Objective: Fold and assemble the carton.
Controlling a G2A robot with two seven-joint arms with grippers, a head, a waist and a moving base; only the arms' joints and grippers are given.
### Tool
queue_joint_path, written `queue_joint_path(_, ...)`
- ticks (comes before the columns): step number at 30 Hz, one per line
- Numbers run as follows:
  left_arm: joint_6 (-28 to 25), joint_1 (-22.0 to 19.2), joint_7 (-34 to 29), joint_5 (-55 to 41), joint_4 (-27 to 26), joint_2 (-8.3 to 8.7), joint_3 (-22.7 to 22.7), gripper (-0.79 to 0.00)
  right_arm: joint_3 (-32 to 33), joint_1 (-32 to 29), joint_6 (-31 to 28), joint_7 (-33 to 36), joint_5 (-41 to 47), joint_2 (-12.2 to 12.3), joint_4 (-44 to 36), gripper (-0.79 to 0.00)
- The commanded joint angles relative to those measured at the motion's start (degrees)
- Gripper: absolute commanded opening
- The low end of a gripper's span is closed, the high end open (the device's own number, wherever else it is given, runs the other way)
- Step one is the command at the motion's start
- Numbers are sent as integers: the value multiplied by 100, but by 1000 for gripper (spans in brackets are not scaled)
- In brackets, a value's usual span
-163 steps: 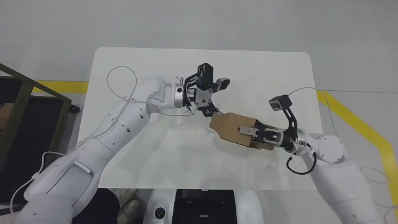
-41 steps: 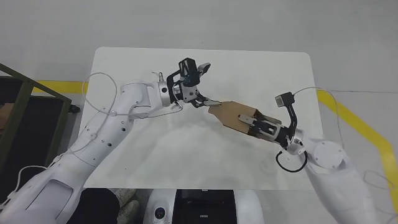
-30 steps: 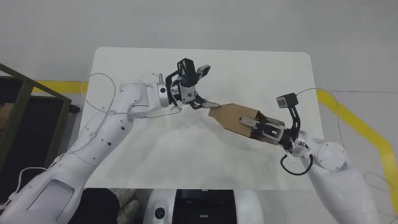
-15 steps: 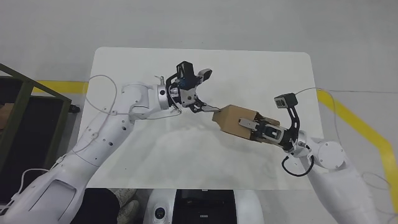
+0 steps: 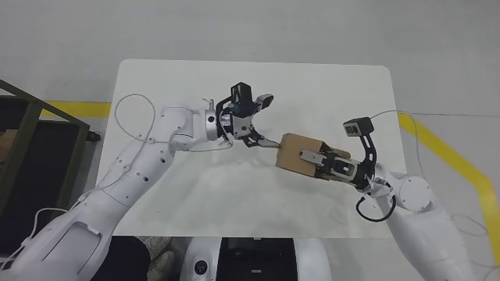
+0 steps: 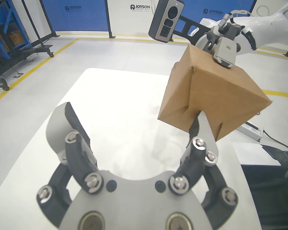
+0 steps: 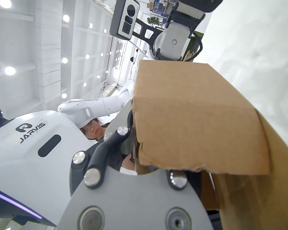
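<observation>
While the right pincer (image 5: 316, 158) clamps the carton (image 5: 299, 154) over the bench (image 5: 172, 94), the open left pincer (image 6: 134, 111) touches one finger to its folded end. That end looks closed; the gripped end seems not yet folded.

Illumination is bright and even. Rows of ceiling lamps (image 7: 5, 2) glare as white spots beyond the right gripper (image 7: 135, 125) clamping the carton (image 7: 194, 111). The glossy table (image 6: 105, 89) reflects light between the left gripper's (image 6: 134, 111) spread jaws. Shadows are faint. Wrist views bow toward their edges.
</observation>
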Motion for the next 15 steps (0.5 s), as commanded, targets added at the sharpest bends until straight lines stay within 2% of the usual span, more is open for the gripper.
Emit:
queue_joint_path(1,-21,-19,1,9,27,-23,31,0,-6,10,-2,38,22,-1,8,-785)
queue_joint_path(15,-119,-104,-10,139,30,-143,147,0,-62,68,28,84,38,-11,31,-785)
